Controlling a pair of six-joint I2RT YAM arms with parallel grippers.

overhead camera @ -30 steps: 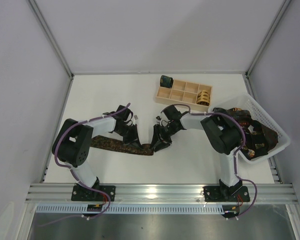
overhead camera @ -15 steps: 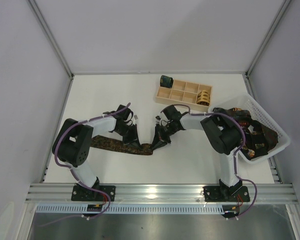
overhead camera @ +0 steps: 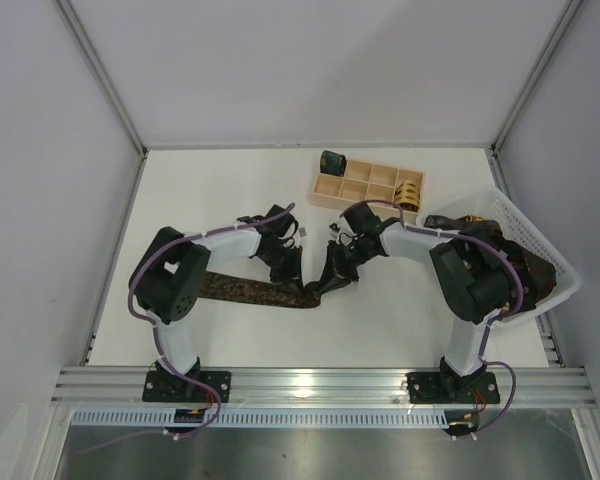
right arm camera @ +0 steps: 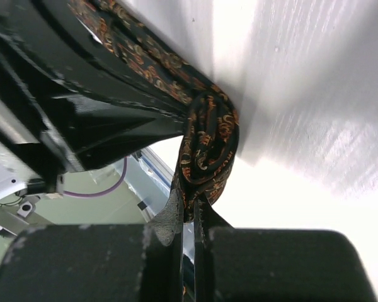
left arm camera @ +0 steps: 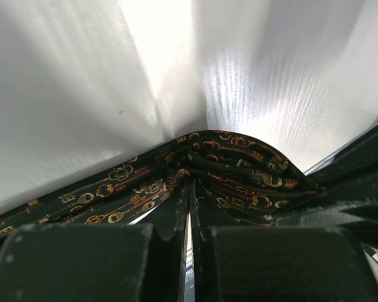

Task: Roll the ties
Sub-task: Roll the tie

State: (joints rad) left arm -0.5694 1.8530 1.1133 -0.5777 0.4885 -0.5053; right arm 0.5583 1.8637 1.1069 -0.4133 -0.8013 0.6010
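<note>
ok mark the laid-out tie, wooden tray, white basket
laid-out tie (overhead camera: 245, 288): top view, middle of its flat stretch
wooden tray (overhead camera: 325, 202): top view, near-left wall
white basket (overhead camera: 552, 252): top view, right rim

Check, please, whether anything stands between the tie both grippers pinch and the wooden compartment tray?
Nothing visible lies on the table between the tie and the tray. Only the right arm's wrist hangs over that stretch; the right gripper and left gripper are both shut on the tie.
</note>
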